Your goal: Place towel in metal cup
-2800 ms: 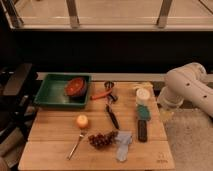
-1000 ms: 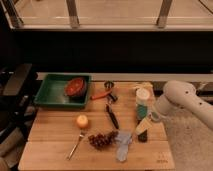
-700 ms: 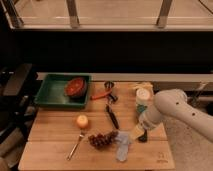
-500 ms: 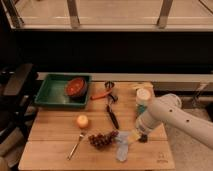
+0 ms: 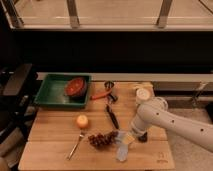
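Observation:
The towel [image 5: 122, 149], a small pale blue-grey cloth, lies crumpled on the wooden table near the front edge, right of a bunch of grapes. The metal cup [image 5: 109, 86], small and dark, stands at the back middle of the table. My white arm reaches in from the right and bends down to the table. My gripper [image 5: 128, 138] is low at the towel's upper right edge, far in front of the cup. The arm hides where the gripper meets the cloth.
A green tray [image 5: 50, 95] with a red bowl [image 5: 76, 86] sits back left. An orange-handled tool [image 5: 100, 95], a black utensil [image 5: 112, 116], an orange fruit [image 5: 82, 121], a fork [image 5: 76, 144], grapes [image 5: 102, 139] and a white cup [image 5: 144, 94] lie about the table [image 5: 50, 155].
My arm has swung from the table's right side leftward and down, bringing the gripper to the towel. The towel and the other objects have not moved.

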`<state>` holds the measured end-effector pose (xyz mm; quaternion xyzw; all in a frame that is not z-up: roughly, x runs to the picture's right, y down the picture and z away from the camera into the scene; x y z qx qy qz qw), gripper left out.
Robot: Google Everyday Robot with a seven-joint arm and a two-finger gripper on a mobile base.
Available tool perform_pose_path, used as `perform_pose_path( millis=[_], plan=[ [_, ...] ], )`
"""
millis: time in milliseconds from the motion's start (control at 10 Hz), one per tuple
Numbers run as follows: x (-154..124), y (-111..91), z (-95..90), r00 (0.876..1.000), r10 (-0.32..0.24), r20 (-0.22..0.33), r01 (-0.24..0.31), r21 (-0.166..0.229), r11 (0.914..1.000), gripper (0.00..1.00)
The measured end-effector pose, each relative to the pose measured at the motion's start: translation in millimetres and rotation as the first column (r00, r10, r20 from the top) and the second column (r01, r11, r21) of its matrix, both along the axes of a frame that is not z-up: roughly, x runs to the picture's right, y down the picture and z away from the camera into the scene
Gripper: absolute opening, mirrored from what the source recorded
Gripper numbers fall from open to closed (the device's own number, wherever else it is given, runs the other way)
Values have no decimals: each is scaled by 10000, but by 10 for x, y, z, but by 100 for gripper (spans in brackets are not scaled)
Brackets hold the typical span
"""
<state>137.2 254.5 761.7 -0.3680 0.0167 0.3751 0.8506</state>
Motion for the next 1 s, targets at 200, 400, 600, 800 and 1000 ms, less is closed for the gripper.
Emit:
perform_pose_path(
  millis=[200, 400, 600, 800, 1000],
  plan=[
    [-41, 128, 122, 10000, 26, 21, -25, -403, 9992, 65],
    [-112, 251, 153, 9999, -17, 131, 26, -735, 9973, 65],
    [-210, 381, 174, 9996, -83, 269, 112, -1074, 9942, 57],
    [-188, 332, 144, 9996, -70, 281, 98, -1019, 9948, 34],
    [-192, 340, 123, 9995, -135, 302, 167, -1091, 9939, 16]
  ],
)
